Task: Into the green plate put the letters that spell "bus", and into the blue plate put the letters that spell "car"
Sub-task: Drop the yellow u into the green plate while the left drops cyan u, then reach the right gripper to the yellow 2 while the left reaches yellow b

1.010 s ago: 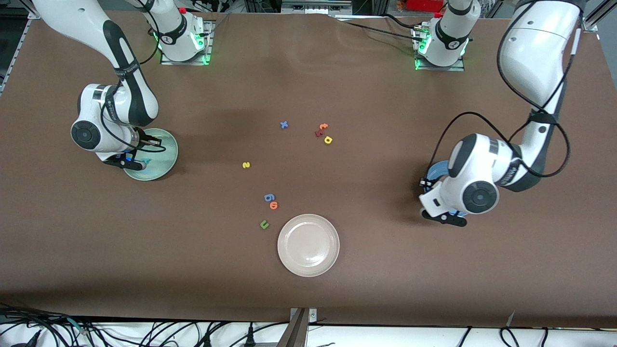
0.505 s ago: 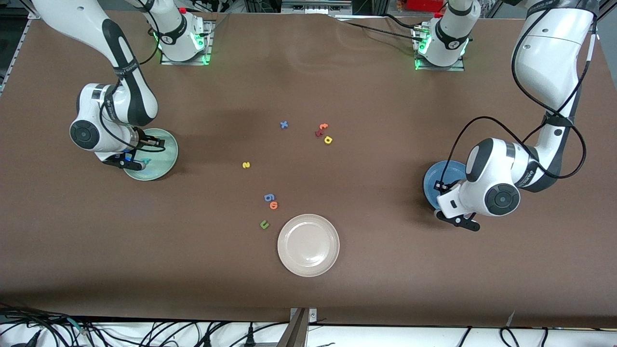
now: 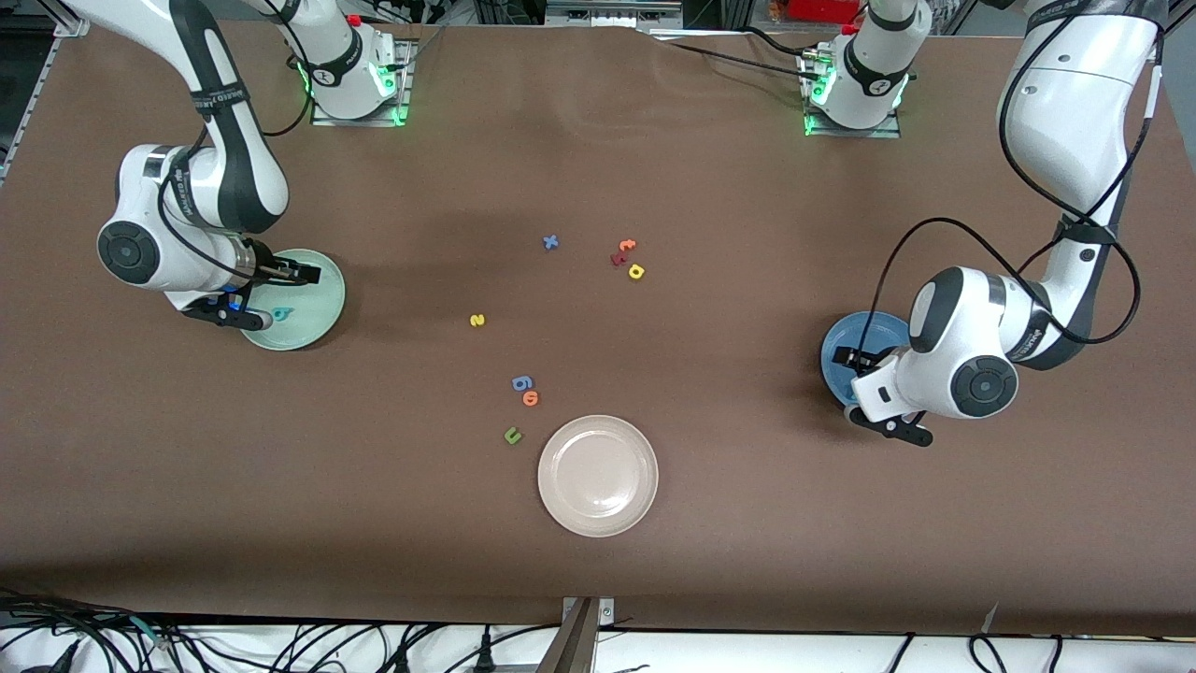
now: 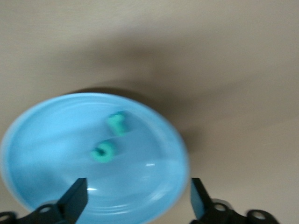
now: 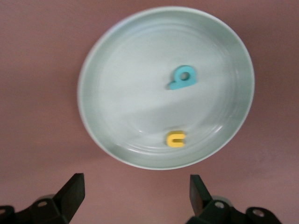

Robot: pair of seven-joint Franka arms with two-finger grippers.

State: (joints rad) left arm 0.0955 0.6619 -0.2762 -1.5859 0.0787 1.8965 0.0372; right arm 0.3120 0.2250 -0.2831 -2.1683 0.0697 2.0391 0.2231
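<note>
Front view: at mid-height toward the right arm's end, the right gripper [image 3: 241,316] has lifted off the round pale mint-green plate [image 3: 313,280] and now hangs over its rim. A small teal foam "b" [image 3: 282,313] lies uncovered in it. Toward the left arm's end, the left gripper [image 3: 888,425] hangs over the round sky-blue plate [image 3: 846,346]. The yellow foam "s" [image 3: 477,320] and yellow foam "a" [image 3: 636,272] are mid-frame on the table.

Right wrist view: the claw is spread wide and empty. A yellow foam "u" [image 5: 176,139] lies in the plate with the "b".

Left wrist view: the claw is apart and empty. A teal foam "c" [image 4: 103,153] and teal foam "r" [image 4: 117,123] lie in the blue plate. Each word likely needs one more letter.
</note>
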